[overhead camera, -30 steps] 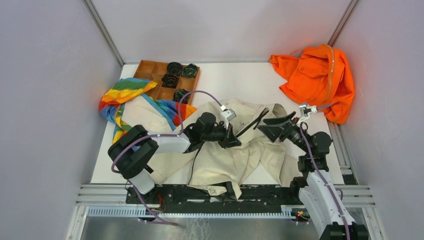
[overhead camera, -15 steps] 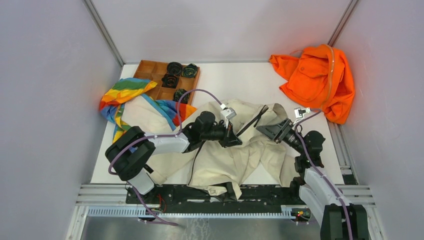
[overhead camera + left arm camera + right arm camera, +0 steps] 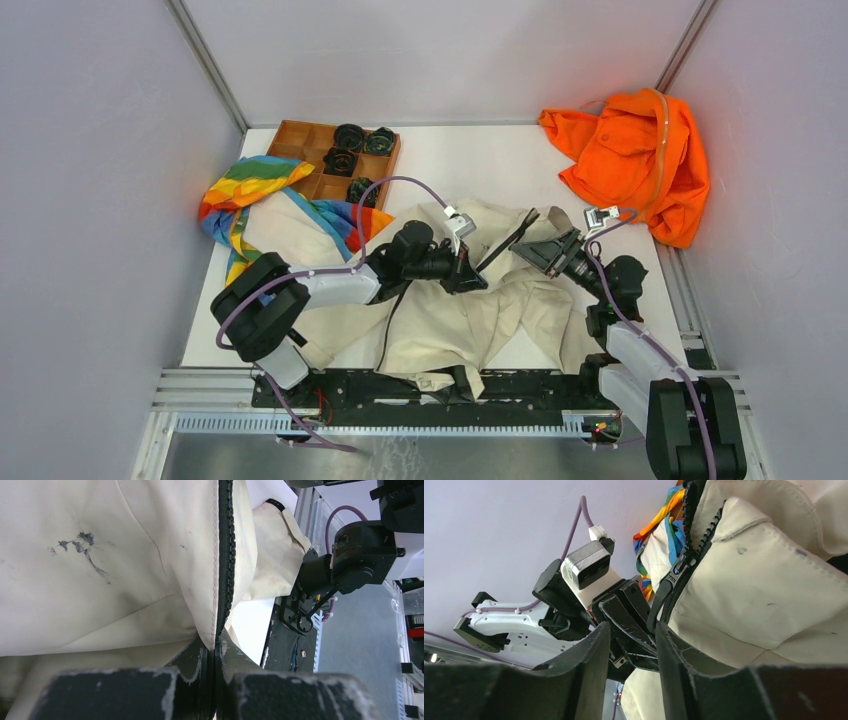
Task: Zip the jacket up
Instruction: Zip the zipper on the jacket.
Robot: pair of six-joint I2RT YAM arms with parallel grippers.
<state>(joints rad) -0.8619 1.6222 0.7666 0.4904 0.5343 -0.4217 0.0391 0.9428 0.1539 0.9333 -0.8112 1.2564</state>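
The cream jacket [image 3: 450, 320] lies rumpled across the middle of the table. My left gripper [image 3: 468, 278] is shut on its front edge, pinching the fabric right beside the dark zipper teeth [image 3: 226, 555], which run straight up from my left gripper [image 3: 216, 652]. My right gripper [image 3: 533, 250] hovers to the right, pointing at the left one. In the right wrist view my right gripper [image 3: 632, 630] stands open with nothing between its fingers. The zipper slider and its dark pull tab [image 3: 664, 595] hang just past the right fingertip [image 3: 664, 635].
An orange garment [image 3: 635, 160] is heaped at the back right. A rainbow-striped cloth [image 3: 250, 195] lies at the left, partly under the jacket. A wooden compartment tray [image 3: 300, 140] with black round parts stands at the back left. Grey walls enclose the table.
My right gripper has moved left, closer to the zipper pull, and its jaws have narrowed. The left gripper has kept its grip and place.
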